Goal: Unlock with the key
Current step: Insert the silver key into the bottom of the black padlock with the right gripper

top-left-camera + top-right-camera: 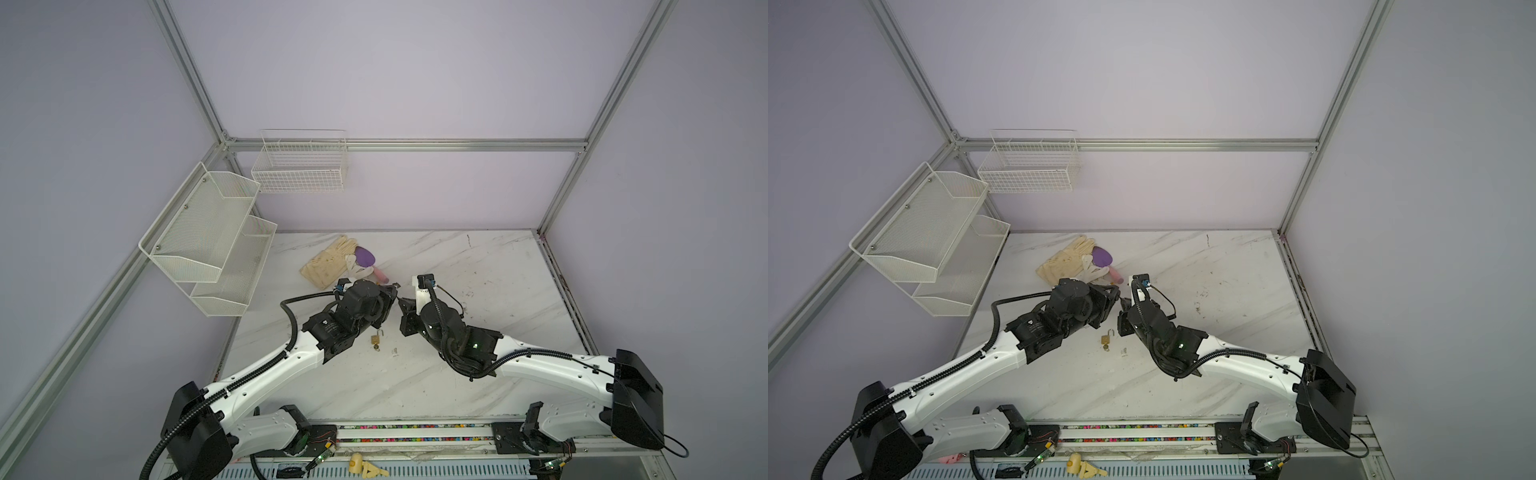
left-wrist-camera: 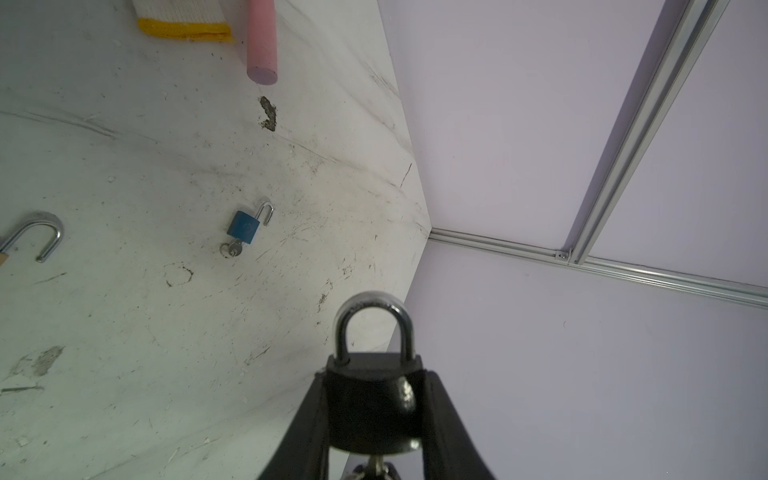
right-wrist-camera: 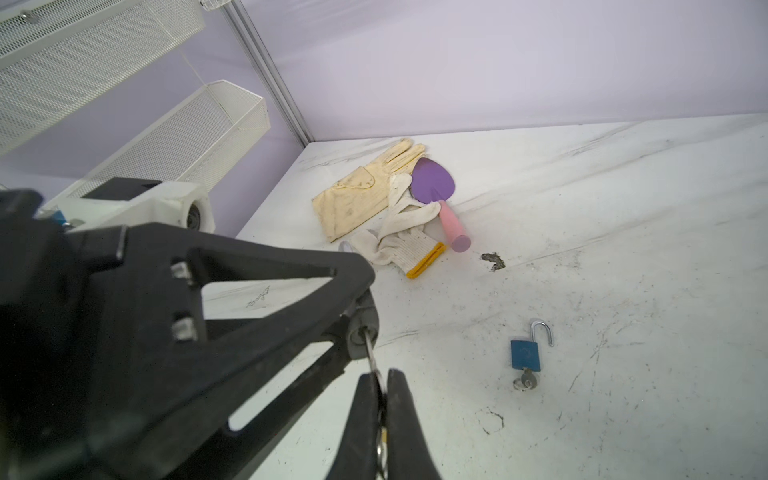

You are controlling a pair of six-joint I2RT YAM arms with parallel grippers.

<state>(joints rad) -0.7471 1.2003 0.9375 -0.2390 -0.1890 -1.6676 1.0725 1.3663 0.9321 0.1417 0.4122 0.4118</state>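
Above the table (image 1: 457,374), left fingers (image 2: 308,415) clamping black padlock (image 2: 365,399), right fingers (image 3: 363,415) pinching its key (image 3: 370,352)

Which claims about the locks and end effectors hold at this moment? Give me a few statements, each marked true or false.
1. The left end effector holds a black padlock whose shackle is shut. True.
2. The blue padlock has its shackle shut. False: the shackle stands open.
3. The right end effector is open and empty. False: it is shut on the key set in the black padlock.
4. A purple trowel lies by the gloves. True.
5. The brass padlock hangs from the right end effector. False: it lies on the table, held by nothing.
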